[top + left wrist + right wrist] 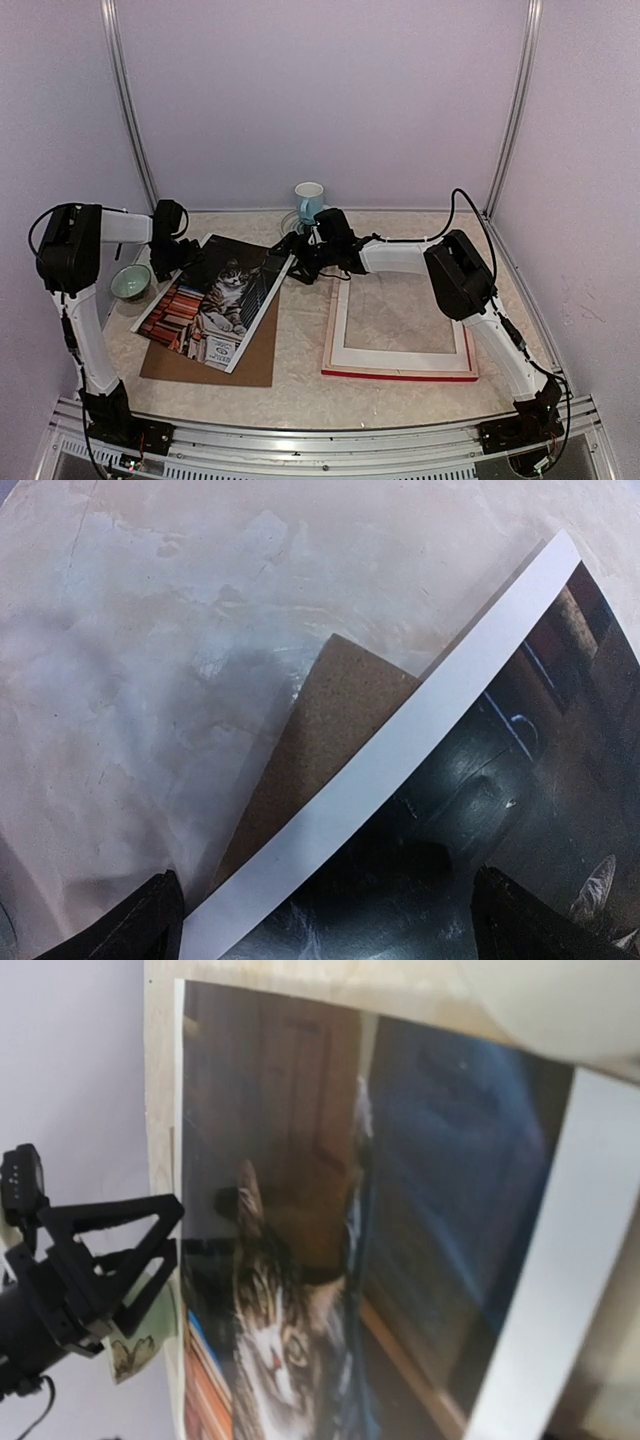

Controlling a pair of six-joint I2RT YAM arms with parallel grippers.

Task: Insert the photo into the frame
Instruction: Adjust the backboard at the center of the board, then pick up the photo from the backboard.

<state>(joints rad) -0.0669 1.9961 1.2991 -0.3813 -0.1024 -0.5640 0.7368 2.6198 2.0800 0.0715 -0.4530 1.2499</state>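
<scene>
Left gripper (330,925) jaws spread wide, straddling a photo (480,810) corner, gripping nothing. Right gripper (290,250) also released, at the photo's far right corner. Photo lies face up on board (215,365), left of frame (400,370), apart. Step, I judge: grasping photo. Next: pinch thin edge, lift flat, carry right. One photo, frame, board, mug (309,200), bowl (130,282).
</scene>
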